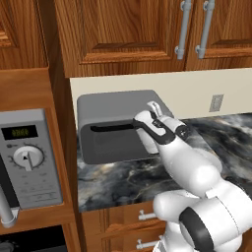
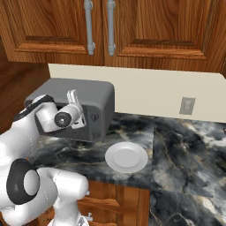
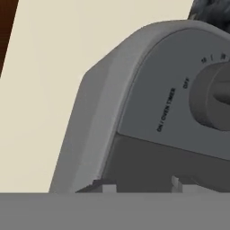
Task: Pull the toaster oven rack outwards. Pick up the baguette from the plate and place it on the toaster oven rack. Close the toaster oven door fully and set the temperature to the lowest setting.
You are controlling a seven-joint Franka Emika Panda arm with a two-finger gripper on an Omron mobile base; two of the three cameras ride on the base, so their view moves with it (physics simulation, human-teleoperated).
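Left base view has the gripper by the toaster oven's knob panel, presumably to set the temperature, though its grip is unclear.

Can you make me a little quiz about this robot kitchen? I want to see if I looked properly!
1. What stands left of the toaster oven? A microwave, B fridge, C sink.
2. True or false: the plate sits on top of the toaster oven.
3. In the hand view, which short word is printed right beside the knob?

Key: 1. A, the microwave. 2. False, it lies on the counter. 3. OFF.
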